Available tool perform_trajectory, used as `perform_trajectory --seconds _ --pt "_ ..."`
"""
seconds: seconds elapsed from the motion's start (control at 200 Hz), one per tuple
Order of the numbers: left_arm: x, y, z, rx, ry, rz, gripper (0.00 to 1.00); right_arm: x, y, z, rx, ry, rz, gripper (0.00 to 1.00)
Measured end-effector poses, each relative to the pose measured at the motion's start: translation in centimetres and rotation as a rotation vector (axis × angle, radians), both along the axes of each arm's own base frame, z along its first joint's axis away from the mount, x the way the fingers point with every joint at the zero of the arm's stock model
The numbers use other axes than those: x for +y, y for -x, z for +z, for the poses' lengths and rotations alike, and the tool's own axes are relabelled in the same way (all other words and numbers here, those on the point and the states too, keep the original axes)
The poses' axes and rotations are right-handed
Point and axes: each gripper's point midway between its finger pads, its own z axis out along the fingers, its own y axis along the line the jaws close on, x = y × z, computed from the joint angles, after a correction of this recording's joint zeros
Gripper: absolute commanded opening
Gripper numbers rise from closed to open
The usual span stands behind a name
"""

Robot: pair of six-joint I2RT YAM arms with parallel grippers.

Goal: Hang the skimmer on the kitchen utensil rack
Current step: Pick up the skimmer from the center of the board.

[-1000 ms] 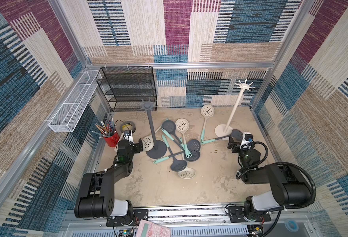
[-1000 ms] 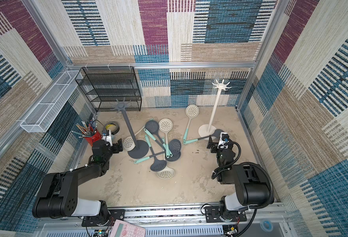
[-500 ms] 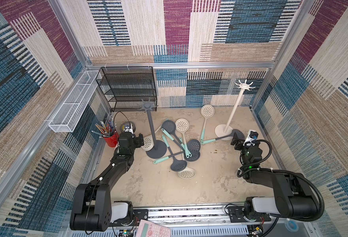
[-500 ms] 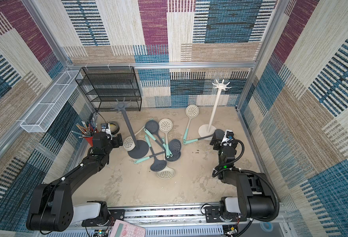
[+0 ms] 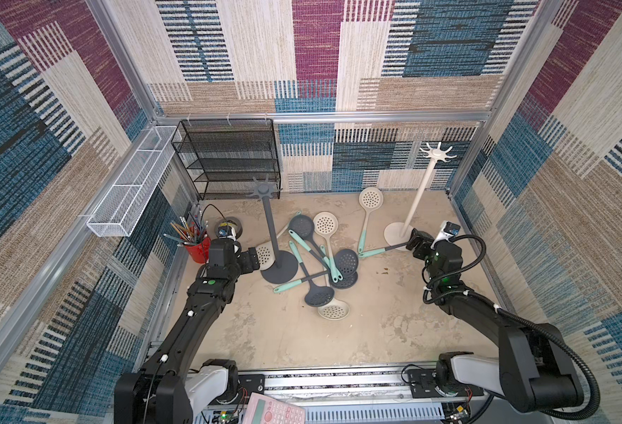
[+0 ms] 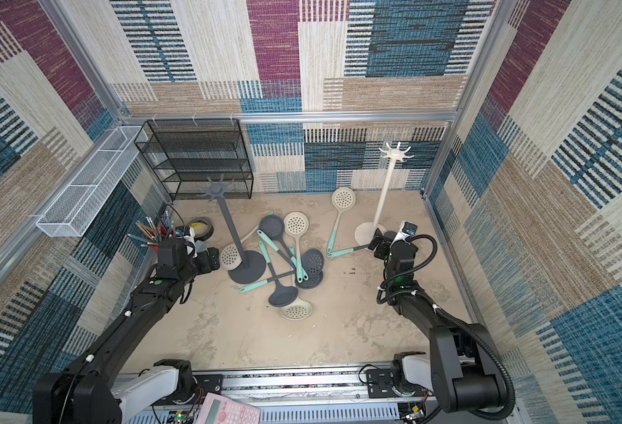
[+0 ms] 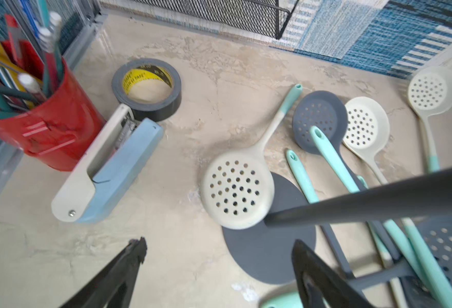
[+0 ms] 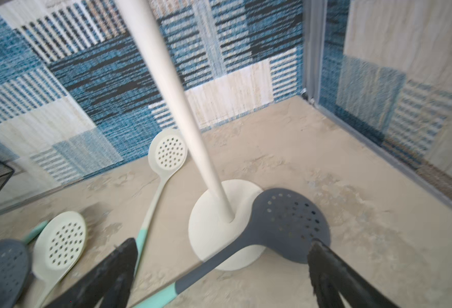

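The gray skimmer [image 5: 384, 250] lies right of the middle in a top view, head on the white utensil rack [image 5: 397, 233], under the right gripper [image 8: 222, 245], whose fingers are wide open; the left gripper [image 7: 219, 244] is wide open too.

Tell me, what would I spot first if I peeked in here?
Probably the messy heap of skimmers with mint-green handles, lying crisscross in the middle of the table. Then two tall racks standing upright: a grey rack at the heap's edge on the left arm's side, and a white rack on the right arm's side. A red cup stuffed with pencils sits by the left wall.
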Motion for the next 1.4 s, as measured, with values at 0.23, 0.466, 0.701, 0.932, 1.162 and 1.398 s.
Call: perform_trajectory --seconds 0.23,0.466,0.701,0.932,1.162,1.398 --pt "-3.2 2.6 -0.5 0.061 0.085 -0.107 0.87 5.7 0.5 -1.3 0.091 -0.06 0.198 0.97" --pt "-6.6 5.1 -1.2 0.108 0.142 -0.234 0.85 7.6 0.2 -1.7 0.178 -0.069 0.27 0.93" --pt "-10.2 7.1 -1.3 0.125 0.154 -0.372 0.84 8.1 0.0 -3.2 0.257 -0.085 0.283 0.86" --pt "-12.8 8.5 -1.4 0.139 0.155 -0.479 0.84 10.8 -0.2 -3.1 0.276 -0.101 0.405 0.81" --pt "-13.8 9.1 -1.9 0.156 0.143 -0.524 0.83 15.7 -0.9 -1.4 0.256 -0.06 0.563 0.72" --pt "-13.3 9.1 -2.6 0.179 0.111 -0.498 0.83 22.8 0.0 -2.7 0.318 0.011 0.729 0.6"
